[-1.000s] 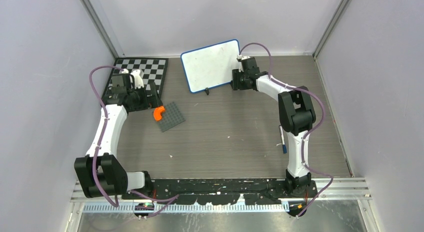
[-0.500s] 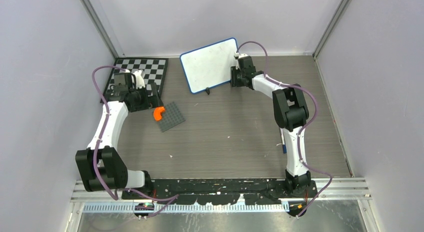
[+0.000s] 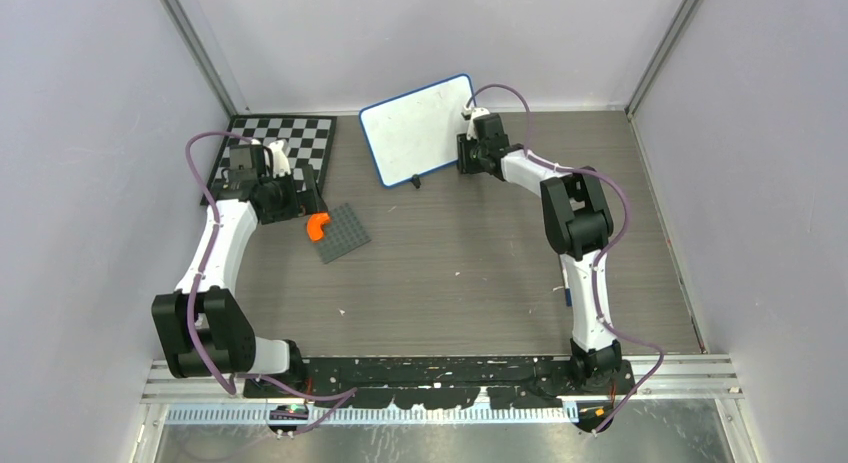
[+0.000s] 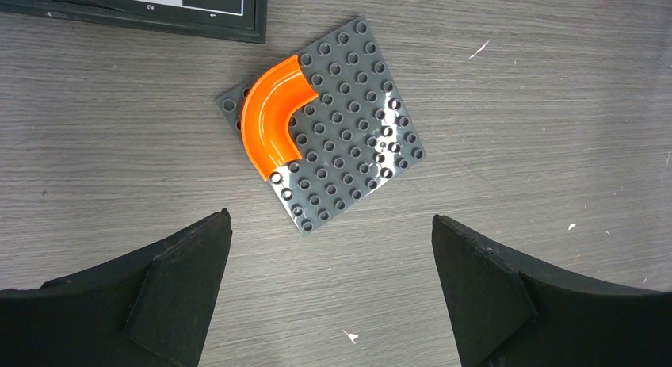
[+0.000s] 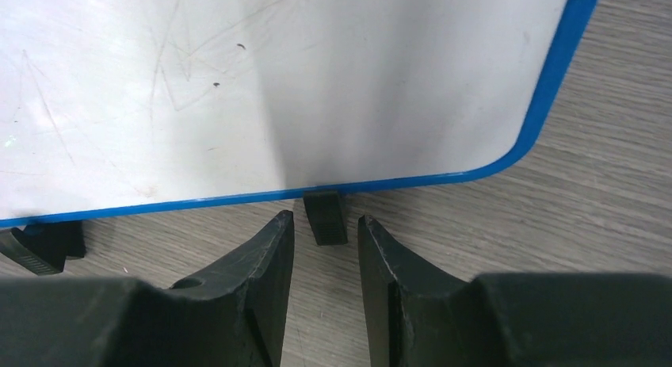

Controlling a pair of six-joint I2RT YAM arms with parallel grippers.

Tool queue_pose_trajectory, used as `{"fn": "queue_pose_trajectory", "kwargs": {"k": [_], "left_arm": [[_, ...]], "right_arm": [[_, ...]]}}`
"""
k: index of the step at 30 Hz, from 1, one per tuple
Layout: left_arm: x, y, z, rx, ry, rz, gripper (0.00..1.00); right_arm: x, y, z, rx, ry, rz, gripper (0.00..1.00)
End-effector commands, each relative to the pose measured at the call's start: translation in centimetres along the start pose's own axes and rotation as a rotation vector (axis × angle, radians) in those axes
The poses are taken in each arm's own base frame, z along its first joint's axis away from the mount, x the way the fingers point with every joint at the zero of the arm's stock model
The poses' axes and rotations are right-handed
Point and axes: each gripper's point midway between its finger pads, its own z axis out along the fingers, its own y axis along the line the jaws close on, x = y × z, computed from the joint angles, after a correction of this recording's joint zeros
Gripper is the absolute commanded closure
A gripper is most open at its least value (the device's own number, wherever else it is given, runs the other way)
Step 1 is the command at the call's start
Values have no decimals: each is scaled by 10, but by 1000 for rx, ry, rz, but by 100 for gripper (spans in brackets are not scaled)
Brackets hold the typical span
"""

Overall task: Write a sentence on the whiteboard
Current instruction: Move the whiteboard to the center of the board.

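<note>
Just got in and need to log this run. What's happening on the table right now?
The right gripper is down at the bottom edge of the whiteboard, its jaws narrowly apart and lined up with one black foot; whether they touch it is unclear. The board bears only faint smudges, no sentence yet. The left gripper hangs open over the grey studded plate with an orange curved piece on it, holding nothing.

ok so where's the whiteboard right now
In the top external view the whiteboard stands at the far middle of the table, right of the checkerboard, with the right gripper at its lower right corner.
</note>
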Motion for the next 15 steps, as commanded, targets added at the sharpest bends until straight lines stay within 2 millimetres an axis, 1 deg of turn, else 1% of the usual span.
{"fn": "queue_pose_trajectory", "kwargs": {"k": [1, 2, 5, 8, 11, 14, 15], "left_arm": [[-23, -5, -5, 17, -69, 20, 0], [-24, -5, -5, 17, -68, 19, 0], [-24, -5, -4, 16, -63, 18, 0], [-25, -4, -5, 12, -65, 18, 0], [-25, -4, -5, 8, -66, 21, 0], [-25, -4, -7, 8, -66, 23, 0], [-25, -5, -8, 9, -68, 23, 0]], "right_arm": [[-30, 12, 0, -52, -111, -48, 60], [-34, 13, 1, -55, -130, -54, 61], [-37, 13, 2, -56, -149, -70, 62], [-36, 12, 3, -53, -141, -77, 69], [-34, 10, 0, -46, -127, -80, 82], [-27, 8, -6, -36, -92, -78, 99], [-24, 8, -8, -33, -81, -77, 100]]}}
